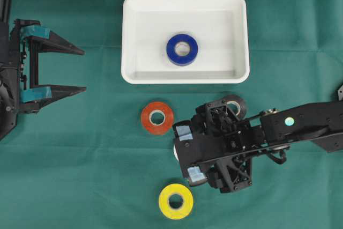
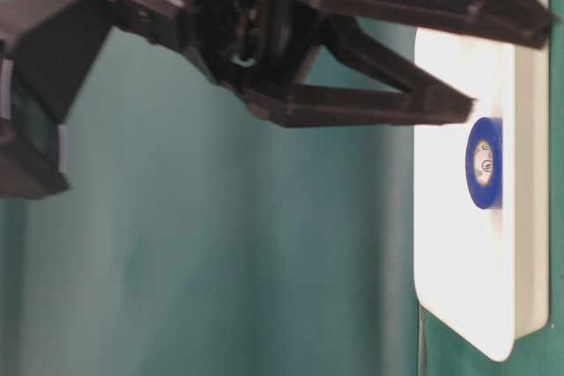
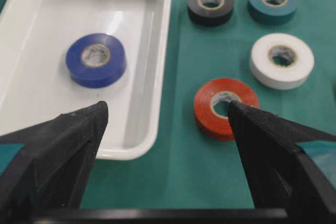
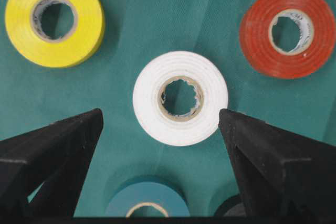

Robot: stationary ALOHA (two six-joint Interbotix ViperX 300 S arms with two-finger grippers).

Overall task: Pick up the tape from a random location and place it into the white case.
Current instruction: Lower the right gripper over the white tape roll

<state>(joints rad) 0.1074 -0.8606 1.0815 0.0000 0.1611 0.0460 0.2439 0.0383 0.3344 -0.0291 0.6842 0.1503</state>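
White tape roll lies flat on the green table, hole upward, directly ahead of the right tool and centred between its two jaws, which stand wide apart and hold nothing. In the overhead view this roll is almost wholly hidden under the right arm, toward the near edge of the table, right of centre. Being round, the roll offers no preferred axis; the jaws already straddle its width, so the coming move appears to be a straight descent followed by closing.

Neighbouring rolls sit close by: yellow roll, red roll, teal roll and black roll.

Left tool waits at the left edge, jaws wide apart and empty, well apart from the white roll; the right arm is clearly nearer.

White case rests near the far edge, with a blue roll lying inside
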